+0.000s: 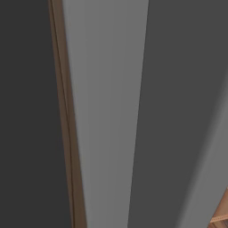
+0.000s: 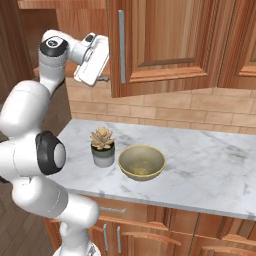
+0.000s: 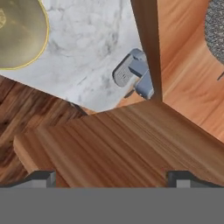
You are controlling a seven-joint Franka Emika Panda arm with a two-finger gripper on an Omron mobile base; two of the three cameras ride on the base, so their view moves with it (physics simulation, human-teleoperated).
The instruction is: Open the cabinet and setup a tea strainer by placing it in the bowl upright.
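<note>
Up at the open cabinet door [image 2: 150, 45], the claw [image 3: 111, 177] hangs released, its two tips spread wide over the wooden door with nothing between them. Past the door's edge in the hand view a grey, speckled thing [image 3: 215, 26] sits inside; I cannot tell if it is the strainer. Below, the bowl [image 2: 142, 162] rests on the marble desk [image 2: 210, 165] just beside a potted plant [image 2: 103, 146].
</note>
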